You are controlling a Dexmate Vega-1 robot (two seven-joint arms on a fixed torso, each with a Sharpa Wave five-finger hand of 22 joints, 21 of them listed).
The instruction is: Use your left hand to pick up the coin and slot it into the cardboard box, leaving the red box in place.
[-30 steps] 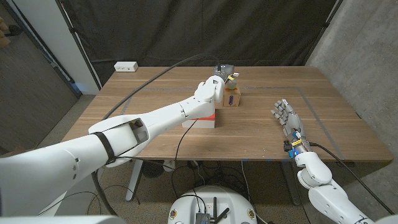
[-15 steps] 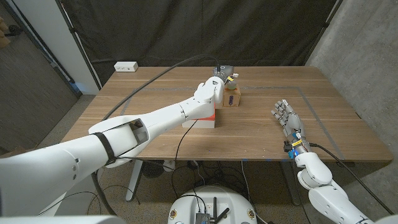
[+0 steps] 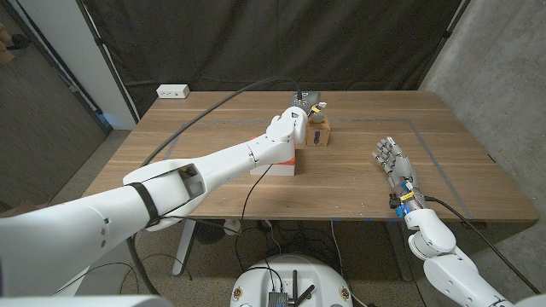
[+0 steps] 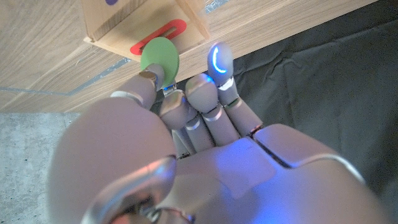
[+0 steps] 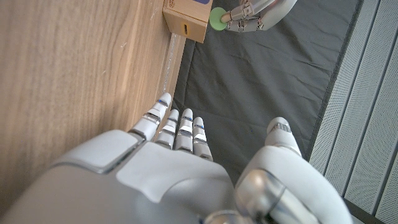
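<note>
Right robot hand (image 3: 393, 162) stands at the table's (image 3: 213, 188) near edge, about 4 o'clock, fingers apart, holding nothing. Left robot hand (image 3: 300, 112) pinches the flat round green coin (image 4: 160, 56) above the cardboard box (image 3: 319, 133) near 12 o'clock. The left wrist view shows the coin at the red-rimmed slot (image 4: 168, 32). The hand has held still since earlier. The red box (image 3: 281, 162) sits beside it.

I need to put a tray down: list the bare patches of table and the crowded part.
Bare wood lies between the cardboard box and the right hand, and along the table's left half. Crowded: the far middle, where the left hand holds the coin above the box beside the red box.
</note>
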